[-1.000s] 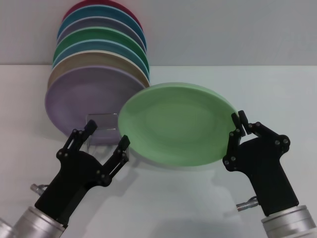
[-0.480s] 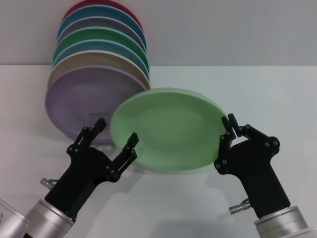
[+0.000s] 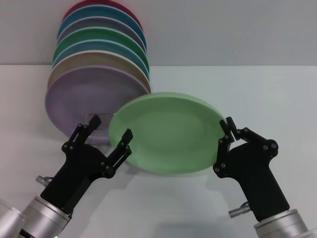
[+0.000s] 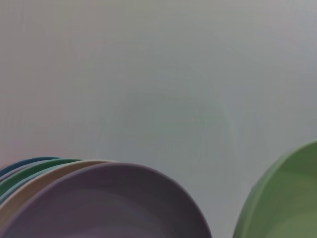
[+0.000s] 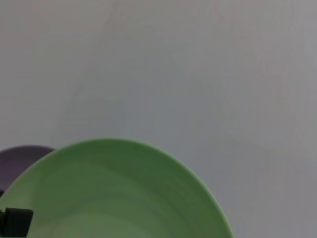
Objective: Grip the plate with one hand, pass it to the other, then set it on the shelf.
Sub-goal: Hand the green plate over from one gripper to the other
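Left gripper (image 3: 109, 128) has its fingers spread wide, one tip right at the left edge of the plate (image 3: 166, 131), nothing pinched. The pale green plate hangs above the table (image 3: 277, 94), in front of the stacked plates (image 3: 94, 74). Right gripper (image 3: 226, 130) is clamped on its right rim.

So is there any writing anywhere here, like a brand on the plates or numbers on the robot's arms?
None that can be read in any view.
The light green plate: plain, no print or logo.
The stacked plates behind it: plain colours only.
The left gripper and right gripper: black, with no label or number visible.
The clear shelf: no marking visible.
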You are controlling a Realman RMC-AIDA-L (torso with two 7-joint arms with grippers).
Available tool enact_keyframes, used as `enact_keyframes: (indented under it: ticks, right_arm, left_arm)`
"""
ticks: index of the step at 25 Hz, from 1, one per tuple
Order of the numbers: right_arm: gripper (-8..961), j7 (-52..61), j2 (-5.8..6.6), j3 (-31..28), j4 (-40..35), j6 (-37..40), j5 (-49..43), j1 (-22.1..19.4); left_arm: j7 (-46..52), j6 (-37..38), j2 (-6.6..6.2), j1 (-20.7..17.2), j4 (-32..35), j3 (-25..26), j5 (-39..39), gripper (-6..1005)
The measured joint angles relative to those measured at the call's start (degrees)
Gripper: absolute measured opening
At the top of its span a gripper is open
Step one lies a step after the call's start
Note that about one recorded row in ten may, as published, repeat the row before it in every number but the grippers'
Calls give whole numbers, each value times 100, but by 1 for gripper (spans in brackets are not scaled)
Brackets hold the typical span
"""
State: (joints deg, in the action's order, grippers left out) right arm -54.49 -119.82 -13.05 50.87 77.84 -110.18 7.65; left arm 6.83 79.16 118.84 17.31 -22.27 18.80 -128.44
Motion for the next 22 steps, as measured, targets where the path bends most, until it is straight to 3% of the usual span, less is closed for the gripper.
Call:
enact_keyframes:
  ticks: [16, 20, 22]
  right_arm:
    - [41, 0, 3, 5, -17, -32, 0, 60]
    - [42, -1, 3, 4, -16, -33, -1, 63]
    - [42, -1, 3, 4, -16, -32, -2, 63]
  left_arm:
    - [-7, -42, 7, 26, 66, 71, 3, 801]
    - [-2, -69, 8, 33, 64, 71, 3, 579]
    - [-2, -76, 8, 36, 63, 71, 3, 545]
